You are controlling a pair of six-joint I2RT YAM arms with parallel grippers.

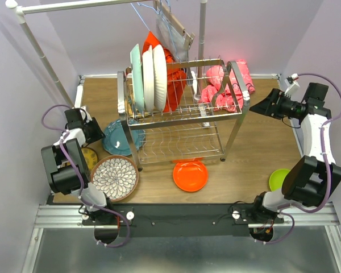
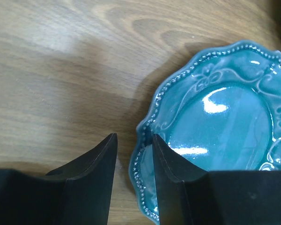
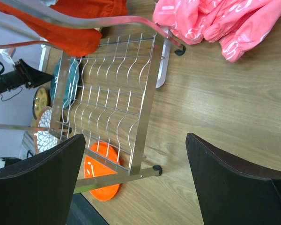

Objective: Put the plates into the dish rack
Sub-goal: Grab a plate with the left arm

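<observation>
Teal plate [image 2: 225,122] is lying flat on the wooden desk [image 2: 51,70], just to the left of the dish rack [image 1: 187,118]. The left jaws are sitting low at its bumpy edge. They are standing partly open, with one side over the bare wood and the other side over the plate. The rim is showing in the gap between them, and they are not looking like they are pinching it yet. The right jaws are hanging wide open in the air off the right side of the rack, holding nothing.

I am thinking the job now is to grab this plate. It is looking shiny and slippy. So the jaws should be going low enough that both sides have the rim between them, and only then be squeezing, firmly. The outside one should not be shoving the plate away across the wood.

After that, the plate should be going up slowly and tipping onto its edge. I am saying this because the mint plate [image 1: 136,77] and the two white plates [image 1: 158,74] are standing upright in the top shelf slots. Free slots are showing to the right of those three. The flowery plate [image 1: 115,177] and a leg of the rack are sitting close by, so the lift should be going straight up first.
</observation>
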